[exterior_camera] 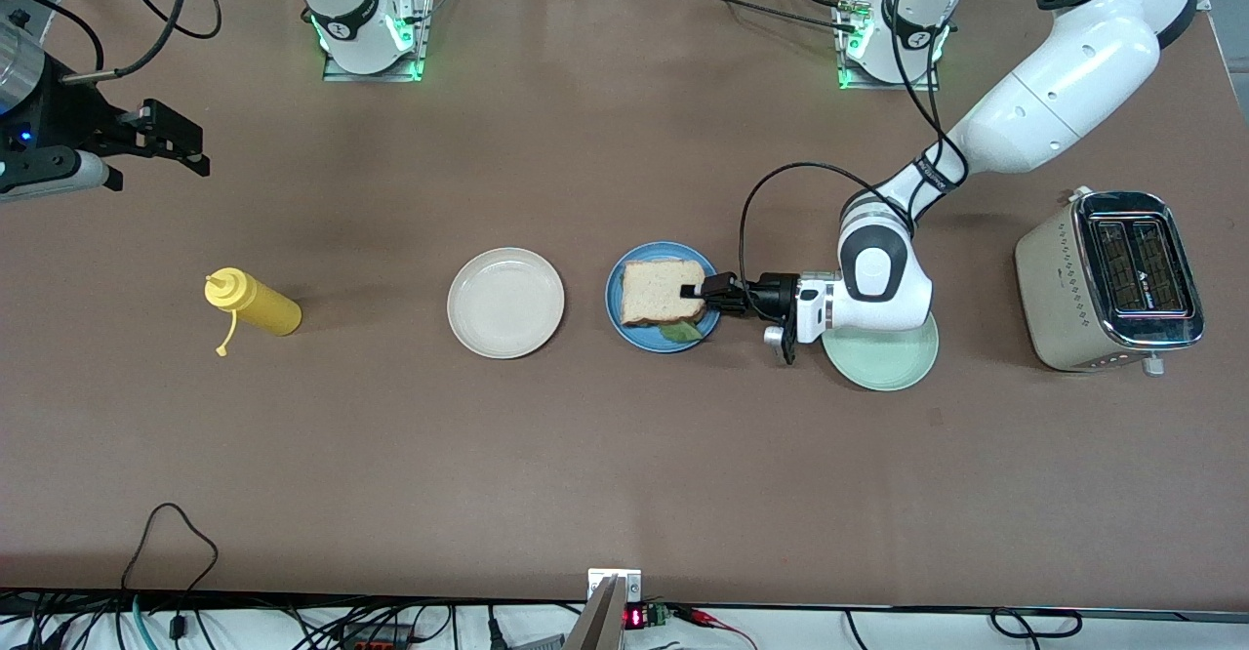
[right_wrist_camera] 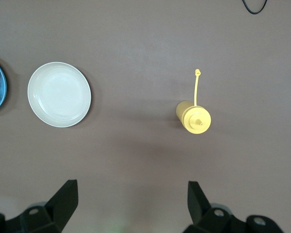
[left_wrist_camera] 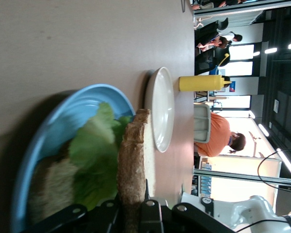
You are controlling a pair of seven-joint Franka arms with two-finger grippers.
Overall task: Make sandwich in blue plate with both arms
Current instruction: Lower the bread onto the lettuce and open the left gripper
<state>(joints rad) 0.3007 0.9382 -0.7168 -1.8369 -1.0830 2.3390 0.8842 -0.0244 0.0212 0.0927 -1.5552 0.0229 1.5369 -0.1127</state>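
The left pincer [exterior_camera: 695, 291] grips the top bread slice [exterior_camera: 662, 291] over the blue plate [exterior_camera: 624, 323]. A careless release could drag the slice off the lettuce [left_wrist_camera: 94, 160]. The right pincer [exterior_camera: 185, 142] waits open, over the desk's [exterior_camera: 624, 474] right-arm end.

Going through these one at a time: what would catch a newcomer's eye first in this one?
The left gripper, shut on the top bread slice, holds it over the lettuce on the blue plate at mid-table. The right gripper waits open in the air at the right arm's end of the table, over bare tabletop near the yellow squeeze bottle. A toaster stands at the left arm's end.
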